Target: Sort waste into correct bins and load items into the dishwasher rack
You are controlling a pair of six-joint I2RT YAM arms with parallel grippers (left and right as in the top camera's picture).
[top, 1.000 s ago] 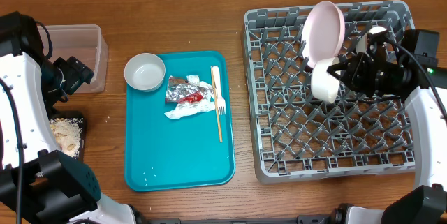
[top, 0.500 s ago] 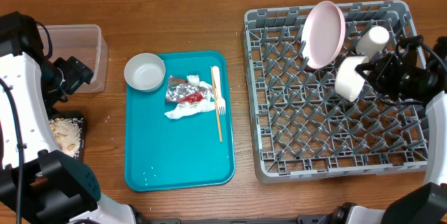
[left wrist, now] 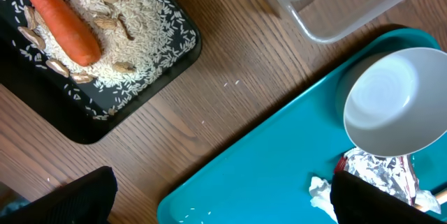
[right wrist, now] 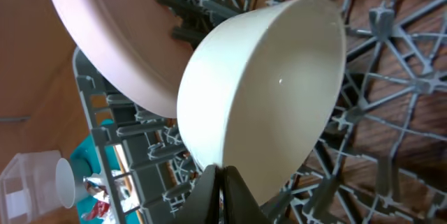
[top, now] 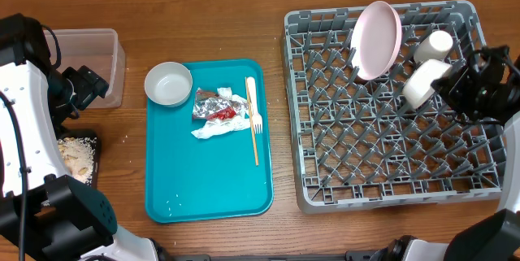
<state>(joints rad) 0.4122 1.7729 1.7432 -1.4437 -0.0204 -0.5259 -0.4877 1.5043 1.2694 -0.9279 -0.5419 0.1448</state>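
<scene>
My right gripper (top: pixel 445 84) is shut on the rim of a small white bowl (top: pixel 424 82), held tilted over the right part of the grey dishwasher rack (top: pixel 325 176); the right wrist view shows this bowl (right wrist: pixel 269 102) beside the pale plate (right wrist: pixel 115 32). The plate (top: pixel 378 39) stands upright in the rack, with a white cup (top: pixel 433 45) to its right. A second white bowl (top: pixel 168 83), a silver-and-red wrapper (top: pixel 215 107) with white tissue (top: pixel 213 128) and a white fork (top: pixel 253 105) lie on the teal tray (top: pixel 203 188). My left gripper (left wrist: pixel 216 203) is open to the left of the tray. The carrot (left wrist: pixel 59 18) lies on rice in the black bin (left wrist: pixel 77 123).
The clear plastic tub (top: pixel 93 66) stands at the far left beside my left arm, with the black bin (top: pixel 77 157) in front of it. Loose rice grains lie on the wood between bin and tray.
My right gripper has carried the white bowl to the right across the rack, from beside the plate to below the cup. The left arm has not moved.
</scene>
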